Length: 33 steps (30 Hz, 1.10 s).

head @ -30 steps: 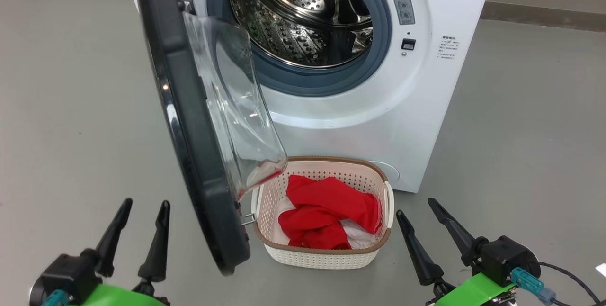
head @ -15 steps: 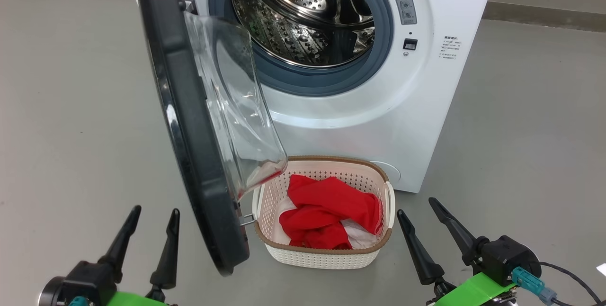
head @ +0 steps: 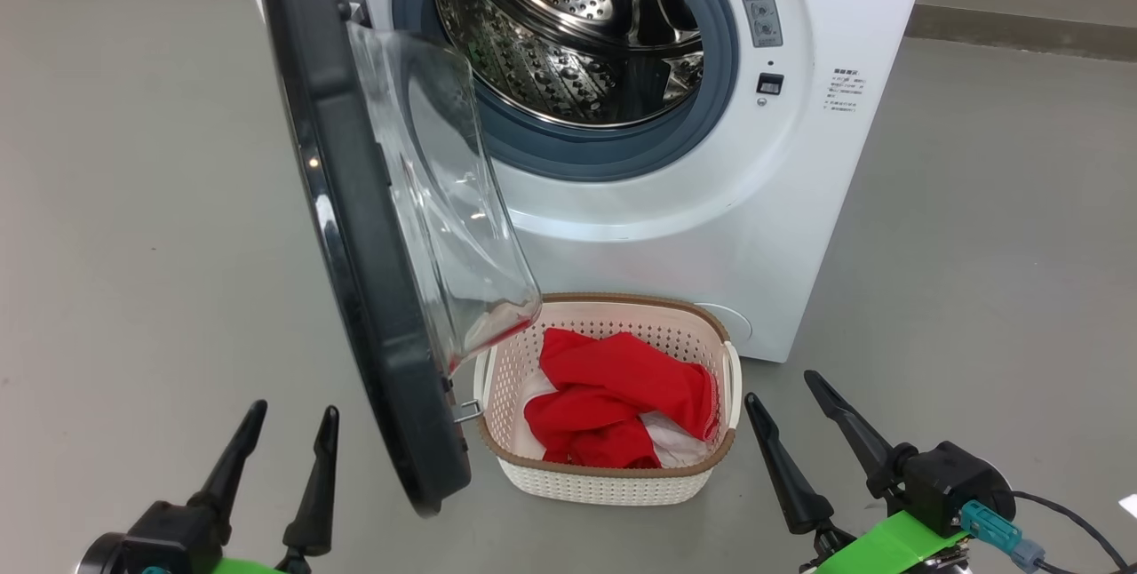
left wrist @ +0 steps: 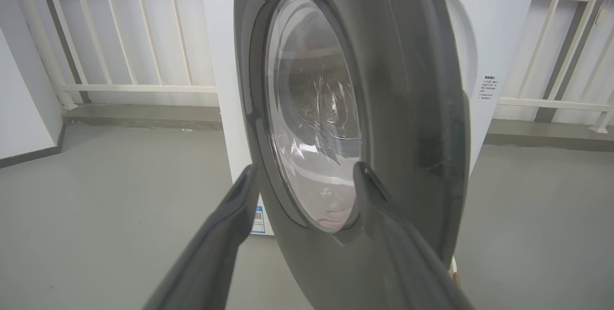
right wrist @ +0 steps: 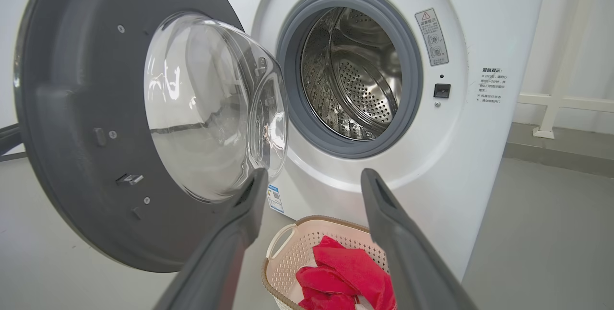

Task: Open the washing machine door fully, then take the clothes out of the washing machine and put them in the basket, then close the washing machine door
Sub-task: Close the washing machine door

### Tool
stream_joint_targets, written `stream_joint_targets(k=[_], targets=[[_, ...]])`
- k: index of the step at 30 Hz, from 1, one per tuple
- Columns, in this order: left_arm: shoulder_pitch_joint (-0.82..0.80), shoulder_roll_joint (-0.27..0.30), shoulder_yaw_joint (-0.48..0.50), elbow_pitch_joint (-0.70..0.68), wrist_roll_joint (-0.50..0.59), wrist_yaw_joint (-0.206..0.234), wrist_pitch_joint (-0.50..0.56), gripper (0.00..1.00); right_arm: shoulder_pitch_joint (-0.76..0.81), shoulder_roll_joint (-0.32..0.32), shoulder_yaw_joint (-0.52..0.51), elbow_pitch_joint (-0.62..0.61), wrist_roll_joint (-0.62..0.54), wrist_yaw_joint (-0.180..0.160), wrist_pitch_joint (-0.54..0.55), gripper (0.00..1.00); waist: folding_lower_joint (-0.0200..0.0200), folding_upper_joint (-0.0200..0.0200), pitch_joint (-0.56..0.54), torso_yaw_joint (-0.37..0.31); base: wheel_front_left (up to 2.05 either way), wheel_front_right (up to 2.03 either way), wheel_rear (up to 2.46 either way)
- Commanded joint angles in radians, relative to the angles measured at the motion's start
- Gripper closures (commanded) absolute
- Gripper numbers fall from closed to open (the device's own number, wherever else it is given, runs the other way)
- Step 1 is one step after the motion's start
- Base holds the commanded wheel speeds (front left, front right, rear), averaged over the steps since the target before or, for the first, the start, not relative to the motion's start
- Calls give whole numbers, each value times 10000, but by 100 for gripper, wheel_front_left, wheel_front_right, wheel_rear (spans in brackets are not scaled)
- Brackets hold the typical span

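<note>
Long dark fingers [head: 233, 458] splayed wide on left gripper [head: 294, 409] and right gripper [head: 780, 387]. The black-rimmed glass door [head: 355, 272] hangs open off the white boxy washing machine [head: 711, 227], seemingly untouched. Bright red clothes [head: 622, 396] sit in the cream perforated basket [head: 604, 487] just before it.

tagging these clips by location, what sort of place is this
Probably a bare utility or test space rather than a furnished laundry room: a lone washing machine stands on a plain grey floor, white railings run behind it, and a basket of red clothes sits in front.
</note>
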State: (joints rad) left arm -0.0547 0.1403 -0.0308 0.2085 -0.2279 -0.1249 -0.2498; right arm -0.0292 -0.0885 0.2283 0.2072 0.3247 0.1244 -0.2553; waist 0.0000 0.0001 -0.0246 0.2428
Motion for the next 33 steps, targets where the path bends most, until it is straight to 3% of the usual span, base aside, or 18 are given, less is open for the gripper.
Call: stream_joint_targets(k=[1, 15, 17, 18, 19, 25, 28, 33], targets=[[-235, 116, 405, -181, 143, -56, -120, 0, -325, 3, 140, -277, 176, 63, -65, 0, 0, -1, -3, -3, 0, 0, 0], [-242, 136, 400, -153, 127, -57, -120, 0, -351, 3, 159, -239, 224, 63, -65, 0, 0, -1, 7, -57, 0, 0, 0], [-267, 148, 361, -107, 56, -57, -120, 5, -353, 4, 156, -238, 226, 63, -65, 0, 0, -1, 6, -56, 0, 0, 0], [-308, 140, 324, -67, -73, -57, -120, 94, -353, 5, 151, -238, 226, 63, -65, 0, 0, -1, 1, -53, 0, 0, 0], [-352, 155, 275, -22, -200, -57, -120, 100, -351, 5, 149, -237, 228, 63, -65, 0, 0, -1, -5, -50, 0, 0, 0], [-933, -166, 497, -84, -2406, -57, -120, 100, -324, 18, 160, -237, 240, 63, -65, 0, 0, -1, -34, -15, 0, 0, 0], [-1287, -401, 608, -159, -4634, -57, 34, 100, -321, 26, 177, -219, 244, 63, -65, 0, 0, -1, -49, -26, 0, 0, 0], [-1877, -637, 1233, -481, -8345, -57, 1329, 100, -325, 40, 206, -164, 245, 63, -65, 0, 0, -1, -44, -96, 0, 0, 0]])
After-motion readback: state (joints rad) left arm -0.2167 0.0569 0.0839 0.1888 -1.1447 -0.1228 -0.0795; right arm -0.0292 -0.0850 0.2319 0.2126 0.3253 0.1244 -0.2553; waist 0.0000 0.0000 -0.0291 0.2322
